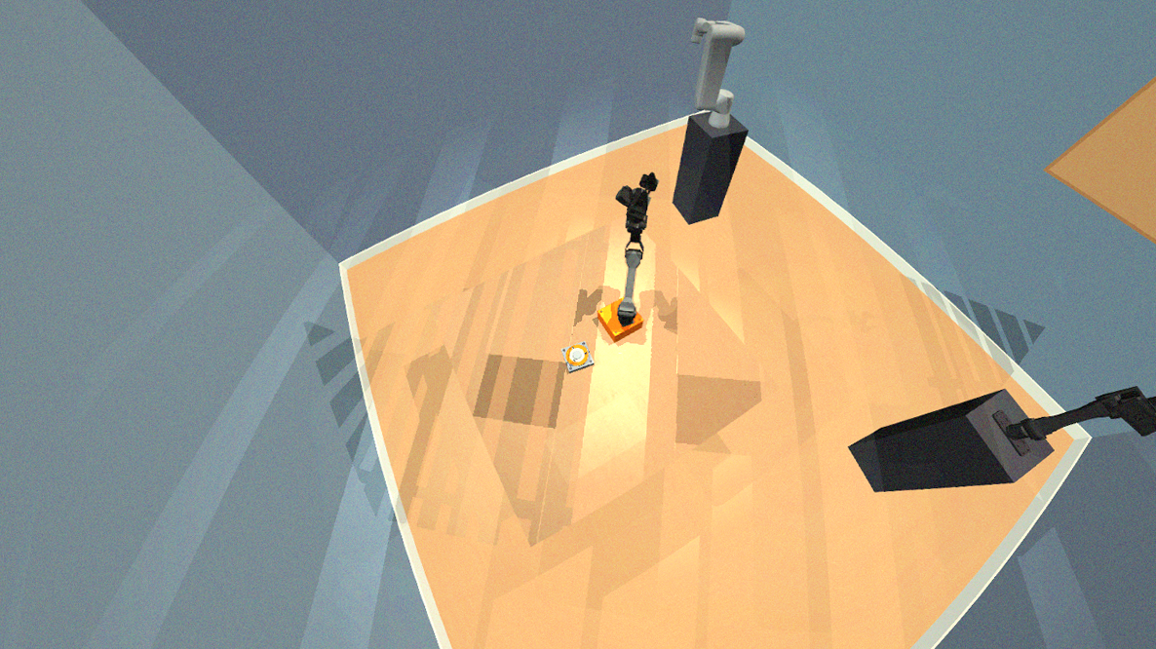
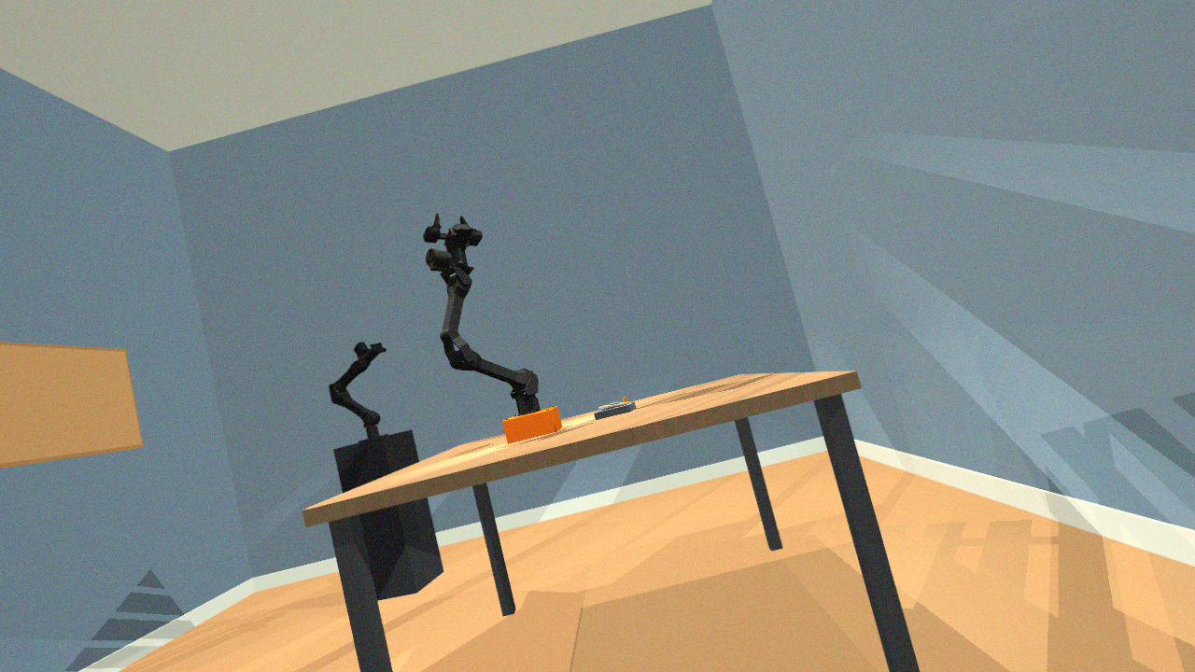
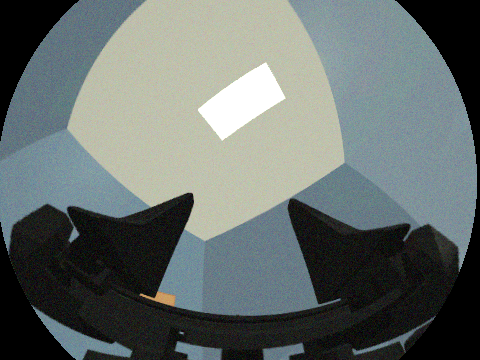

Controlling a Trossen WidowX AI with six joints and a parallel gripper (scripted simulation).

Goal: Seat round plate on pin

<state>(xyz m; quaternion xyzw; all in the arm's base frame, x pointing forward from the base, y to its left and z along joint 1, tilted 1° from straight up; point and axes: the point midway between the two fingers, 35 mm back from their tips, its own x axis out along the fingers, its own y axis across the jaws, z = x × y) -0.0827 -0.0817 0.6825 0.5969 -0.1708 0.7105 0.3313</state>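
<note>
The dark six-joint arm (image 2: 457, 334) is seen raised high above the light wooden counter (image 2: 709, 400), its black tool (image 3: 240, 207) pointed upward toward the pale ceiling and a bright white rectangular ceiling panel (image 3: 242, 100). In the wrist view the two black fingers are shown spread wide apart with only wall and ceiling between them — the tool is released and nothing is gripped. The arm is mounted on an orange block (image 2: 532, 424) set on the counter. The round white plate (image 1: 577, 355) with its small orange tab is seen from above lying on a square grey base (image 1: 587, 366), just beside the orange block and well apart from the tool; in the exterior view the base (image 2: 613, 409) appears as a low grey slab with an orange speck on top. Whether the plate sits flat or tilted cannot be told at this size, and the pin and hole are too small to be made out. A dark pedestal (image 2: 386, 518) carrying a second small dark arm stands beyond the counter. No writing, labels or brand marks can be read in any view.
</note>
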